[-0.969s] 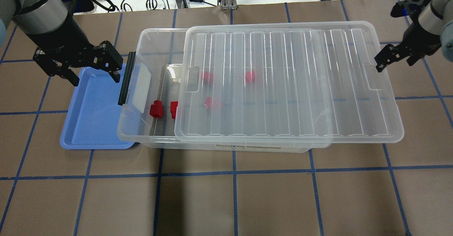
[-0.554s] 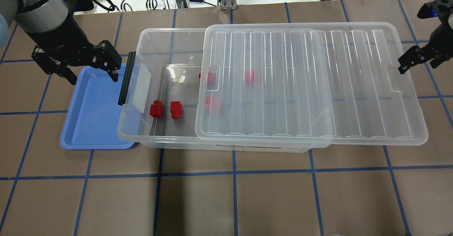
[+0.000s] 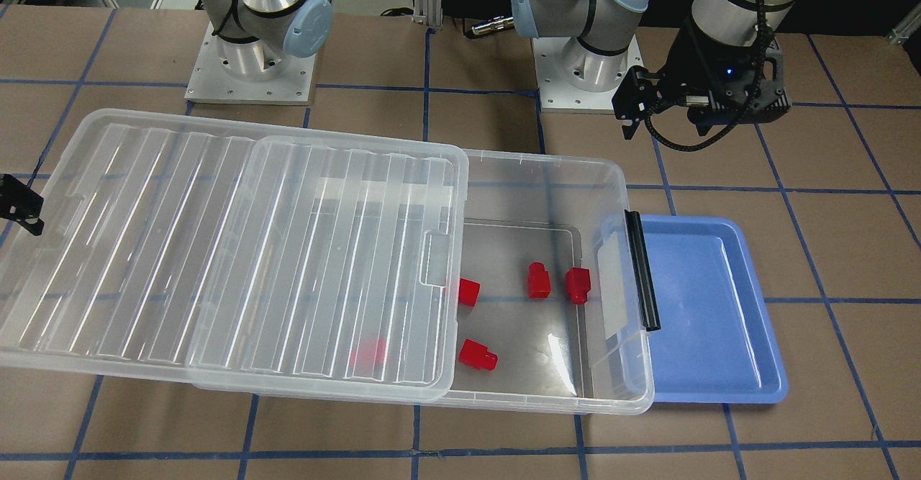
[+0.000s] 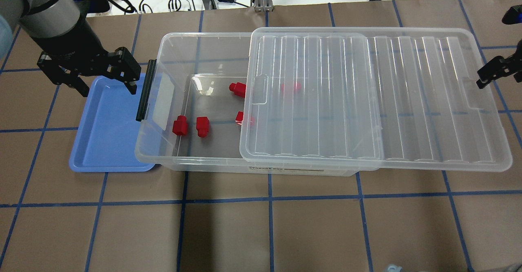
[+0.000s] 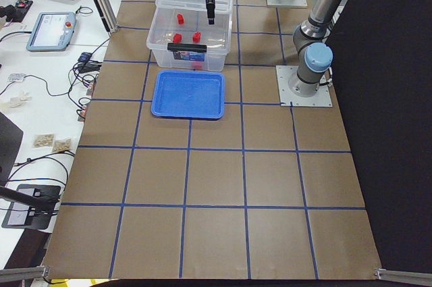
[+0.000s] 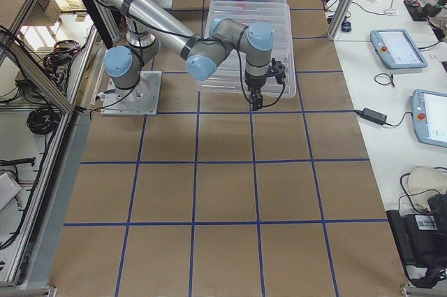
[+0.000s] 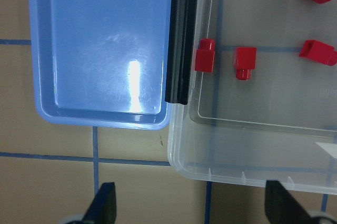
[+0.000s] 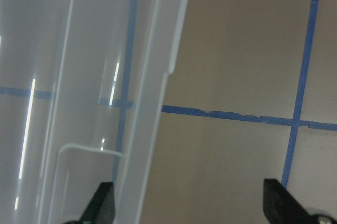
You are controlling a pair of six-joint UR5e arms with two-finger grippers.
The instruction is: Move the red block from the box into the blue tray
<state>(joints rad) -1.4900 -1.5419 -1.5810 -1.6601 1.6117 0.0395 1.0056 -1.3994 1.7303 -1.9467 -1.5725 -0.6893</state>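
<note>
The red block lies in the box just inside its black bar, the left gripper hangs spread wide just outside that bar, and the right gripper, also spread, sits beyond the box's opposite end

Lid slid further off box (following right end effector), 3 red blocks uncovered

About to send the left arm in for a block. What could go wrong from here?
The lid hangs far off the end of the box and could tip off. One red block lies under the lid and another at its edge; reaching for either with the left gripper may hit the lid.
</note>
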